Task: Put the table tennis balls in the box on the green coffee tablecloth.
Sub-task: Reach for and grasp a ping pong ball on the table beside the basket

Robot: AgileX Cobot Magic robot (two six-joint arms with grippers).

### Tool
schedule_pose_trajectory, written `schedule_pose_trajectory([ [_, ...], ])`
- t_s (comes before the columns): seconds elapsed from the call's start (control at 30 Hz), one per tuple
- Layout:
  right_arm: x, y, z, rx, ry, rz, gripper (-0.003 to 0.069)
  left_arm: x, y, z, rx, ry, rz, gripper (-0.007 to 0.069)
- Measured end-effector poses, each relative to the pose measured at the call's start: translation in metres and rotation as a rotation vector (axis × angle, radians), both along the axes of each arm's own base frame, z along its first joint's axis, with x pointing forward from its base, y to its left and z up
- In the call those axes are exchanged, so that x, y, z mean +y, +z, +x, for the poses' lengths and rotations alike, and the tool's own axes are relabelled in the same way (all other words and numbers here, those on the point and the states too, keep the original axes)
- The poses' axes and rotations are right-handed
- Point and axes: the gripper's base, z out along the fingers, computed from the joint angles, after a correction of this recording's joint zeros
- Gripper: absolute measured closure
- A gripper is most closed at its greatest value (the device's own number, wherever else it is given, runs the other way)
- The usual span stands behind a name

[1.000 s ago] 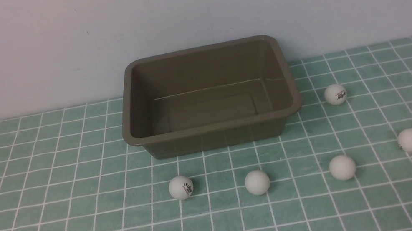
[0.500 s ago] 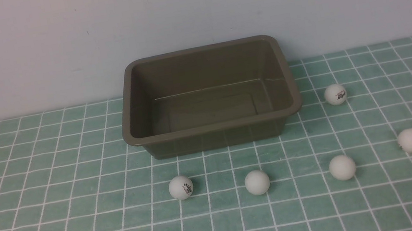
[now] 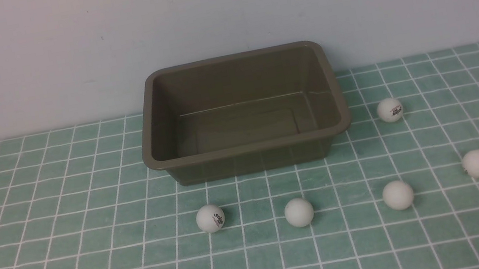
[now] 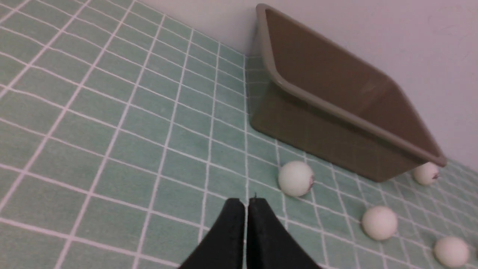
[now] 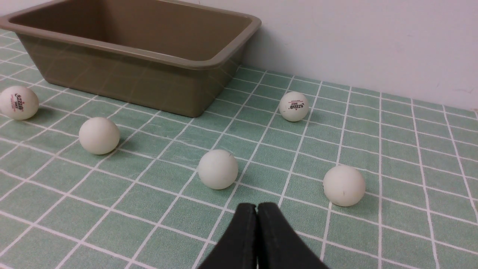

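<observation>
Lying outside box [image 3: 249,149], five balls [image 3: 299,212]; left gripper [image 4: 246,203], right gripper [image 5: 257,208] fully closed, nothing held.

Box [image 3: 249,149] on tablecloth [image 3: 65,234], wall [image 3: 217,10] behind; three balls [image 3: 299,212] before box, two balls [image 3: 390,110] to its right.

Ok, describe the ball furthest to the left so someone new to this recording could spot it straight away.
Find the olive-brown box standing near the wall on the green gridded cloth. In front of its left half lies a small white ball. Its dark printed logo shows, while the ball next to it on the right looks plain.
</observation>
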Motion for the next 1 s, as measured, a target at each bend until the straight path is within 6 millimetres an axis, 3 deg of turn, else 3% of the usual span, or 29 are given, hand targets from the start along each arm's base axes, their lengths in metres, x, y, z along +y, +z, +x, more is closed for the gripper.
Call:
schedule_pose_trajectory([
  [0.37,0.0,0.0,0.0,0.0,0.0,0.0,0.0673,0.001,0.011,0.002,-0.069,0.052,-0.267,0.0629],
  [0.53,0.0,0.0,0.0,0.0,0.0,0.0,0.0673,0.016,0.023,0.003,-0.186,0.21,-0.514,0.0629],
  [0.6,0.0,0.0,0.0,0.0,0.0,0.0,0.0673,0.023,0.037,0.001,-0.262,0.268,-0.537,0.0629],
  [0.67,0.0,0.0,0.0,0.0,0.0,0.0,0.0673,0.026,0.061,-0.004,-0.359,0.285,-0.45,0.0629],
  [0.8,0.0,0.0,0.0,0.0,0.0,0.0,0.0673,0.019,0.113,-0.021,-0.526,0.21,-0.101,0.0629],
  [0.93,0.0,0.0,0.0,0.0,0.0,0.0,0.0673,0.006,0.148,-0.035,-0.588,0.089,0.201,0.0629],
  [1.0,0.0,0.0,0.0,0.0,0.0,0.0,0.0673,-0.001,0.156,-0.034,-0.563,0.014,0.286,0.0629],
])
